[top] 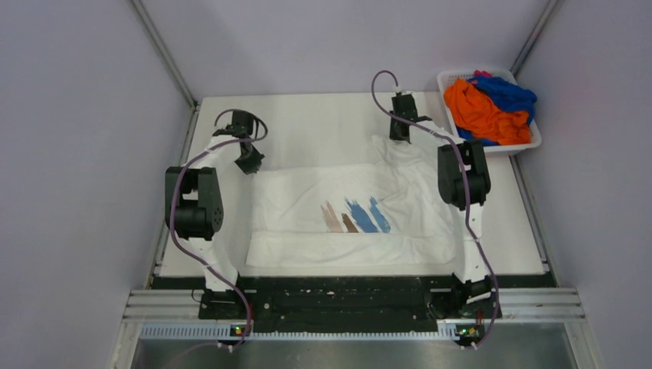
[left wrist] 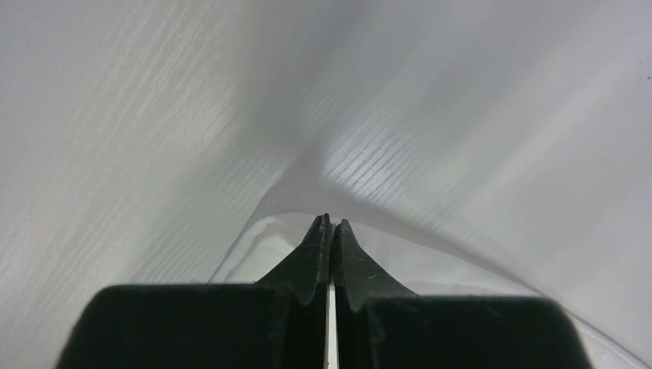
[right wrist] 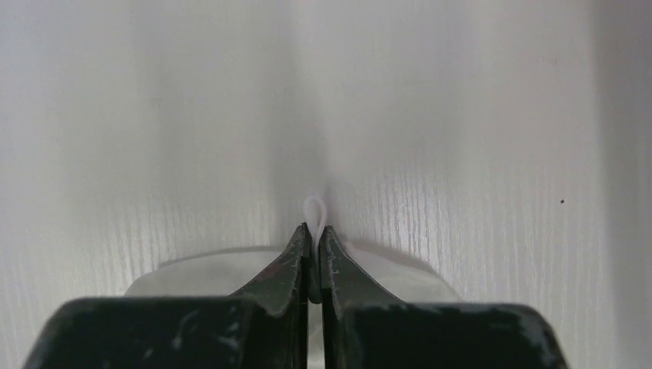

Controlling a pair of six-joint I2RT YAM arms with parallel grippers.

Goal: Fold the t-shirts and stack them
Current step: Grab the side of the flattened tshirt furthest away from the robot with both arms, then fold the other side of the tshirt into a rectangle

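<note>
Presently finds left fingers (left wrist: 327,238) pinched together on the far left edge of the white t-shirt (top: 338,219), thin soft cloth tenting up around them. Notes shirt spread flat mid-worktop (top: 307,123), blue and brown brush strokes facing up, near hem doubled over and rumpled. Finds right fingers (right wrist: 307,242) clamped on the far right edge, a small loop of fabric poking past the tips. Recommends lifting both edges level and together, cloth held taut, for an even fold. Records orange t-shirt (top: 480,114) and blue t-shirt (top: 509,94) heaped limp in white plastic basket (top: 536,141), far right.
</note>
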